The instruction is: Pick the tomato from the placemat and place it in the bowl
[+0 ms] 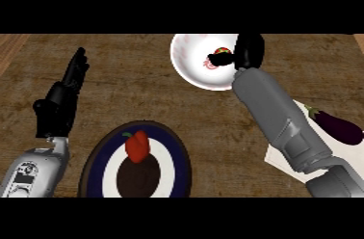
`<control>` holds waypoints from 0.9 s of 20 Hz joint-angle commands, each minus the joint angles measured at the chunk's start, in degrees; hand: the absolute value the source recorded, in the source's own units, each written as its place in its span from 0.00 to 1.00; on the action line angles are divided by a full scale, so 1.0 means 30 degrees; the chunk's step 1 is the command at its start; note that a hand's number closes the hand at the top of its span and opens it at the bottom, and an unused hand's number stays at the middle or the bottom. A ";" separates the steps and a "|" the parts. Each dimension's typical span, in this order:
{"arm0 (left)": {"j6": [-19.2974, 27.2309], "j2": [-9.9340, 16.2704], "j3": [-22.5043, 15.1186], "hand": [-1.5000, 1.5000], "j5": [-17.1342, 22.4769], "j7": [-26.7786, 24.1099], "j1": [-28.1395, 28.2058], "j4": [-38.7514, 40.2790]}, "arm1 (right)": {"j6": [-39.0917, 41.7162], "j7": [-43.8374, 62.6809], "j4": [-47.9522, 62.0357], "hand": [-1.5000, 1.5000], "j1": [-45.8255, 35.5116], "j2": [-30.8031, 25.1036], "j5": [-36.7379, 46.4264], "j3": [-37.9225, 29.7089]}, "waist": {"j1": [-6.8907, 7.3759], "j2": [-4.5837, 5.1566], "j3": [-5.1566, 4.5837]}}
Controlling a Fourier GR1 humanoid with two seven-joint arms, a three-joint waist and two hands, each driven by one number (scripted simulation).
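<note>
A white bowl (193, 64) stands at the far side of the counter. My right hand (249, 49) reaches over its right rim. Behind its fingers (215, 58) is a small red and green thing, the tomato (221, 52), lying in the bowl and mostly hidden by them. A white placemat (279, 158) lies at the right, largely covered by my right forearm. My left hand (65, 86) rests open at the left, fingers straight and pointing away, holding nothing.
A dark purple eggplant (340, 126) lies at the right edge on the placemat. At the near centre, a round plate (99, 156) with blue and white rings carries a red pepper (137, 146).
</note>
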 commanded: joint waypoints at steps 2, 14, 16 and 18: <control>0.0171 -0.0185 -0.0304 0.50 -0.0450 -0.0312 0.0502 0.0064 | 0.0038 -0.4290 -0.0478 0.00 0.0582 -0.0112 -0.2091 -0.2104 | 0.0071 0.0008 0.0008; -0.0008 0.0138 0.0780 0.50 -0.0454 0.0769 0.0238 -0.0343 | 0.3318 -0.9679 -0.0952 0.00 0.2082 -0.0892 -0.5710 -0.5912 | -0.1254 -0.0638 -0.0051; -0.0368 0.0083 0.1226 0.50 0.0116 -0.0706 0.1826 0.0163 | 0.3756 -1.0628 -0.2038 0.00 0.3109 -0.0330 -0.6216 -0.6076 | -0.1377 -0.0697 -0.0063; -0.0105 0.0259 0.1445 0.50 -0.0129 -0.0670 0.2095 -0.0433 | 0.5346 -1.1316 -0.3897 0.00 0.5043 -0.0744 -0.6883 -0.6119 | -0.1683 -0.0829 -0.0063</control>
